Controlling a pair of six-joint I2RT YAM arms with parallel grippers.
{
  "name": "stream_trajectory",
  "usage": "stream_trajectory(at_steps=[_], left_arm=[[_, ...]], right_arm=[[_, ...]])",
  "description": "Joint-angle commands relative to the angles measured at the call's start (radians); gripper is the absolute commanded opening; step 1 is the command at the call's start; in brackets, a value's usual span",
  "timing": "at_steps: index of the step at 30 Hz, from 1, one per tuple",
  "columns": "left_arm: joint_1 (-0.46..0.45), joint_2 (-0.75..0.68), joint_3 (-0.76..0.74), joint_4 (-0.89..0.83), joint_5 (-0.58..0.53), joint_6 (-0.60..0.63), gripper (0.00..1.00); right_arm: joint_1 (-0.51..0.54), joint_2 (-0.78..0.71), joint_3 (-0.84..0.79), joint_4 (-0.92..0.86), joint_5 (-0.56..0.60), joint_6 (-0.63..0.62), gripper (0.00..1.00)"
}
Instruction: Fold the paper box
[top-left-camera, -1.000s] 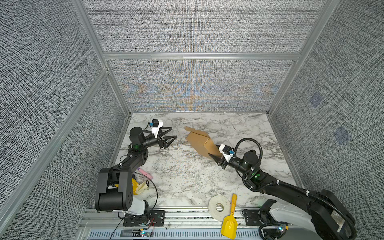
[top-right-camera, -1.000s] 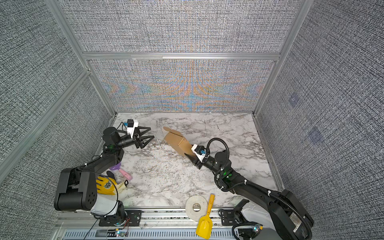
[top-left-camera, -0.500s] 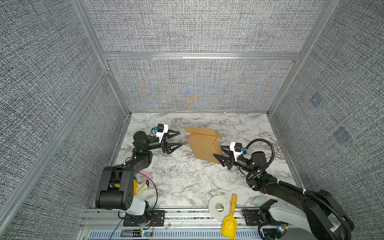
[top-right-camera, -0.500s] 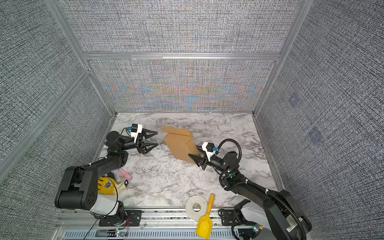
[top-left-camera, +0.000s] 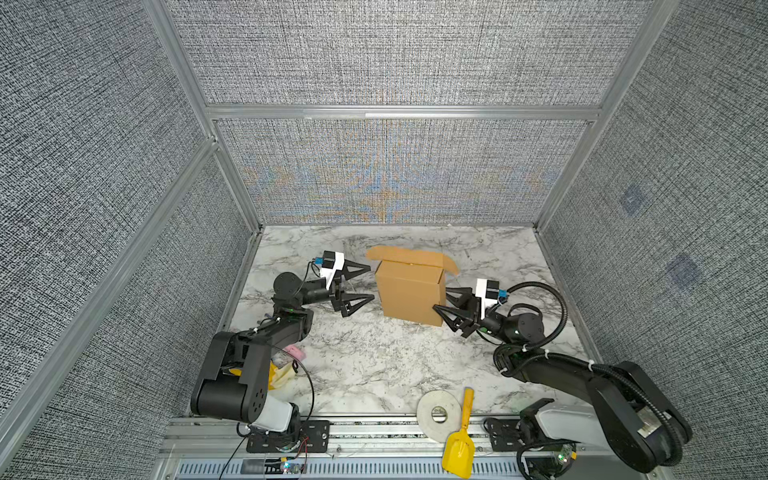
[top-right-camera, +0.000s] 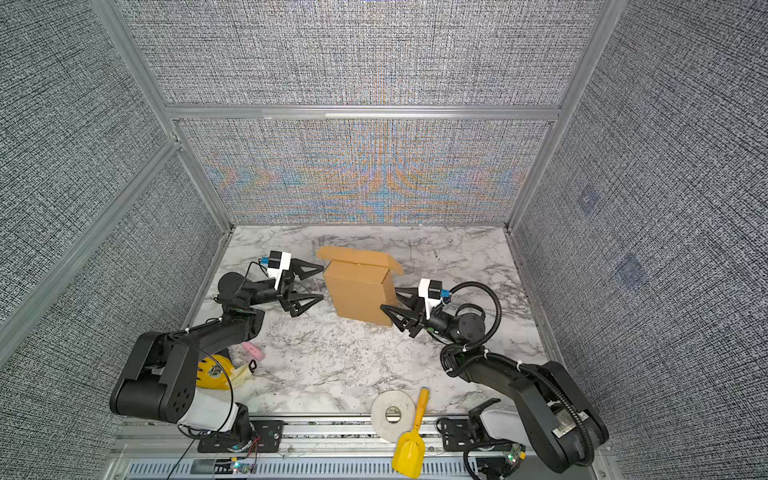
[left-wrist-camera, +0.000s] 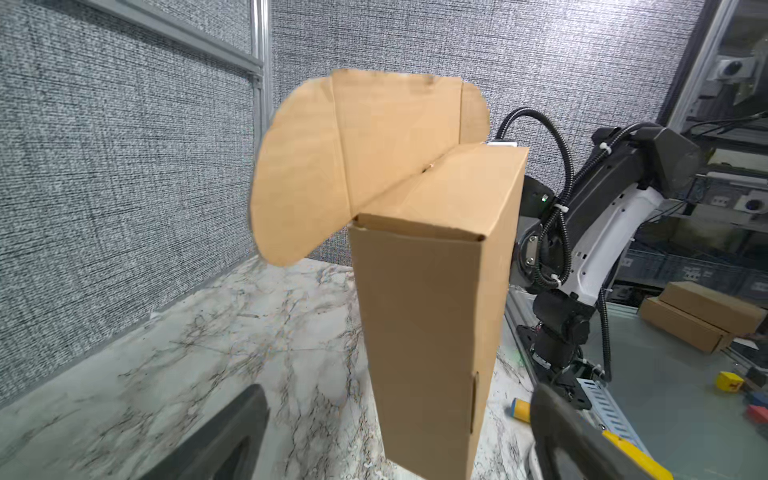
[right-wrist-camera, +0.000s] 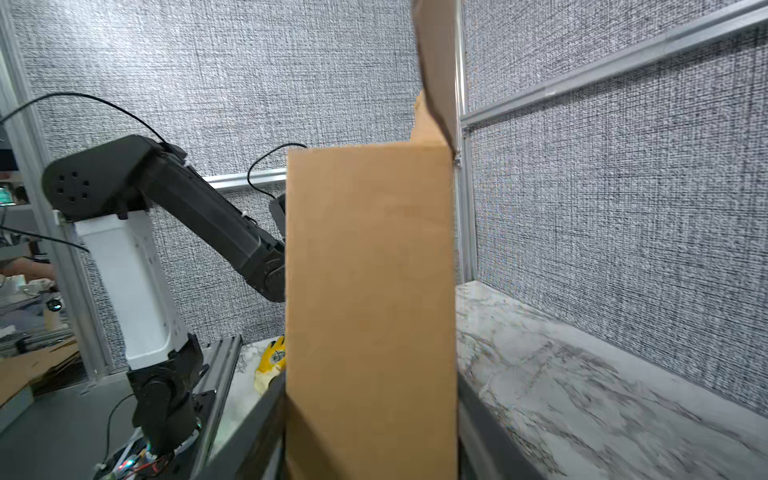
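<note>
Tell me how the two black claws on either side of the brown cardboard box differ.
The left gripper gapes wide, holding nothing; the right gripper is closed on the narrow end of the brown cardboard paper box. The left one stands just short of the box; the right one touches it. Both are black, with pointed fingers facing the box.

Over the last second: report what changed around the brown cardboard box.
The right gripper, jaws clamped on the brown cardboard box, swung it from a skewed tilt to stand upright and square. The left gripper advanced to the box's other end, jaws widening, no grip visible. The white tape roll and yellow plastic scoop stayed put.
</note>
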Motion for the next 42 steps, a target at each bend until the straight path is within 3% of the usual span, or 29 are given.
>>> stream_trajectory(at_steps=[1,8,16,26,31,39,42], left_arm=[[-0.007,0.013,0.012,0.072,-0.002,-0.047,0.99],[-0.041,0.013,0.059,0.157,0.042,-0.161,0.99],[-0.062,0.004,0.105,0.180,0.094,-0.250,0.83],[-0.063,-0.001,0.095,0.154,0.100,-0.224,0.67],[-0.063,0.002,0.097,0.138,0.098,-0.212,0.43],[-0.062,0.004,0.090,0.125,0.098,-0.184,0.43],[-0.063,0.005,0.088,0.114,0.094,-0.173,0.54]], right_arm=[[-0.001,0.001,0.018,0.074,-0.043,0.058,0.54],[-0.001,0.036,0.064,0.075,-0.114,0.095,0.54],[-0.002,0.077,0.099,0.075,-0.175,0.105,0.54],[-0.023,0.107,0.111,0.075,-0.225,0.113,0.54],[-0.029,0.110,0.115,0.074,-0.235,0.125,0.54],[-0.036,0.117,0.114,0.075,-0.245,0.126,0.54],[-0.038,0.118,0.113,0.074,-0.247,0.128,0.54]])
